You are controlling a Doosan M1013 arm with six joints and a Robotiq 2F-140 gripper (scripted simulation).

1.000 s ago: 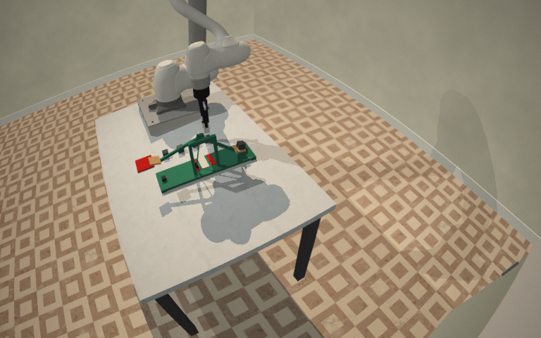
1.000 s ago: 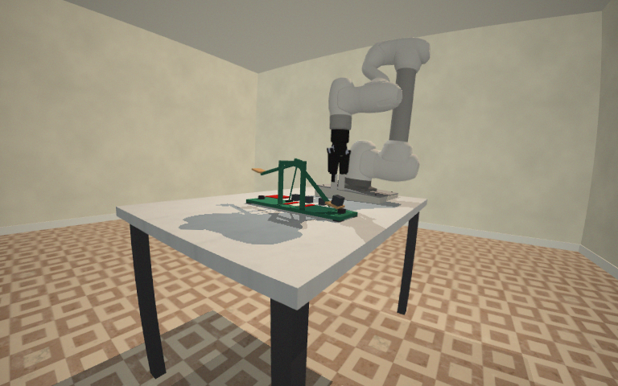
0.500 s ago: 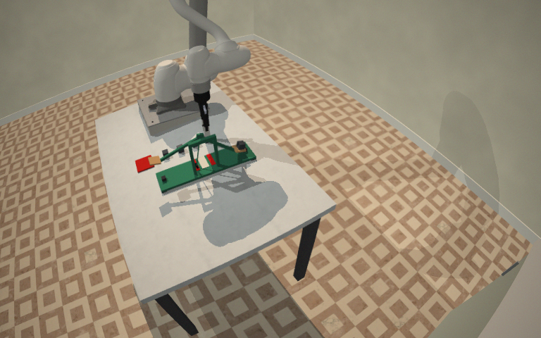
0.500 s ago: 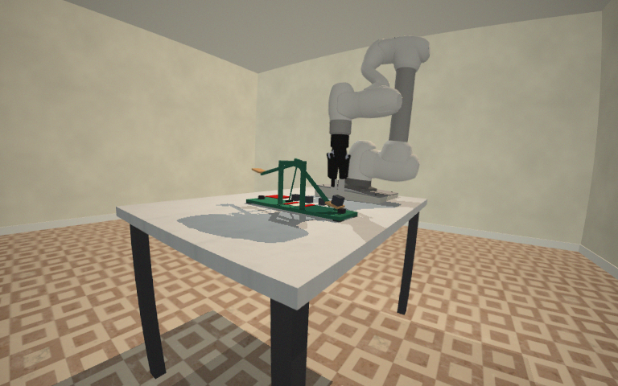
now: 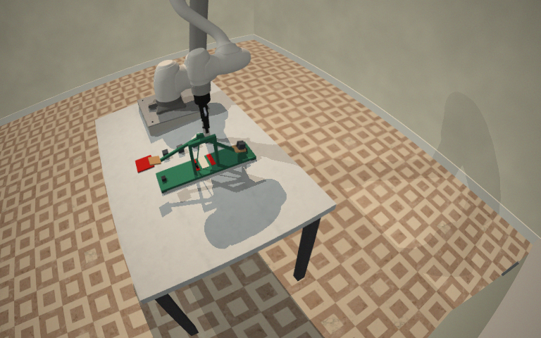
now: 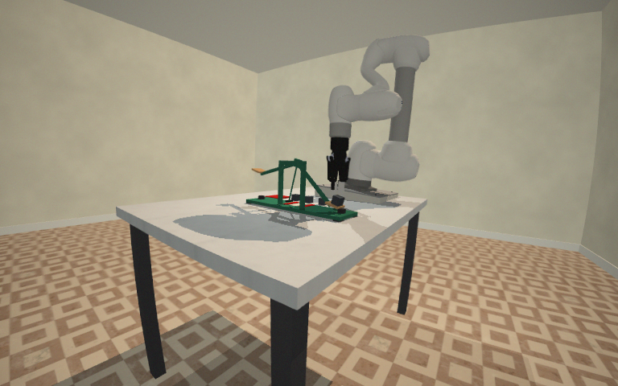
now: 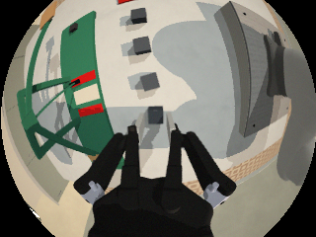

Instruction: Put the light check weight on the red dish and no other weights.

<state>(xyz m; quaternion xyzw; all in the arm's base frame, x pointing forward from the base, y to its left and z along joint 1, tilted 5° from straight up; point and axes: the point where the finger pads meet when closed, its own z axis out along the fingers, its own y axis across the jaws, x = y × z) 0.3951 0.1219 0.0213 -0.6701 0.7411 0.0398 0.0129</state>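
My gripper (image 5: pixel 206 132) (image 6: pixel 337 186) (image 7: pixel 155 118) is partly open and points down, with nothing held. A dark cube weight (image 7: pixel 155 115) lies on the table below and between its fingertips. Three more like weights (image 7: pixel 149 81) (image 7: pixel 141 45) (image 7: pixel 138 16) lie in a row with it. Another weight (image 5: pixel 240 145) (image 6: pixel 337 199) sits on the lowered right pan (image 5: pixel 238 150). The raised left pan (image 5: pixel 154 160) (image 6: pixel 258 170) is empty. The balance's pointer (image 7: pixel 75 82) is over a red field. The red dish (image 5: pixel 142 164) (image 6: pixel 273 196) lies flat and empty. The weights look alike.
The balance's green base (image 5: pixel 175 178) (image 7: pixel 79 46) runs alongside the row of weights. Its upright frame (image 5: pixel 216 151) (image 6: pixel 302 186) stands close to the gripper. The robot's mounting plate (image 5: pixel 167 117) (image 7: pixel 237 69) is on the other side of the row.
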